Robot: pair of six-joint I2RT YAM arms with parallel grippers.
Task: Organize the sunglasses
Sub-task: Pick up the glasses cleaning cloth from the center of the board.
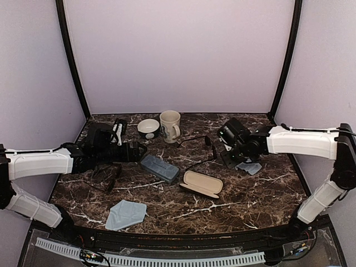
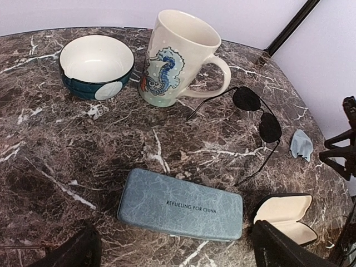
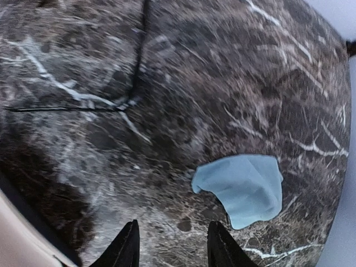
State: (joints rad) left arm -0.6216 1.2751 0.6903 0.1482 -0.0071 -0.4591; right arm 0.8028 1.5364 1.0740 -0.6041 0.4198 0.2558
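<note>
Wire-framed sunglasses (image 1: 207, 141) lie on the table (image 1: 250, 200), between the mug (image 1: 170, 125) and the right tool (image 1: 229, 156), just to that tool's left. The arms are unfolded. In the left wrist view the lens bar runs far-to-near at the right of the pair. One slim arm reaches toward the mug and the other toward the grey-blue case (image 1: 159, 168). The long axis therefore runs across the table, with the lenses at the right tool's end.

Right tool: fingers partly apart, nothing between them, pointing down at bare table. In its wrist view the thin black arms of the pair cross the upper left, ahead of the fingertips and off to one side. A blue cloth (image 3: 240, 188) lies ahead to the other side.

Left tool (image 1: 138, 151): spread wide and empty, aimed across the grey-blue case toward the wire pair, well apart from it.

Brown sunglasses (image 1: 105, 178) lie on the near side of the left arm, close to it and out of the left wrist view.

The open oval case (image 1: 201, 183) sits near the wire pair, on its near side.

Judgement: the right arm is nearer the wire pair and the left arm is nearer the brown pair. A grasp by the right tool would need a shift toward the mug side, closing across the lens bar rather than along a slim arm.
</note>
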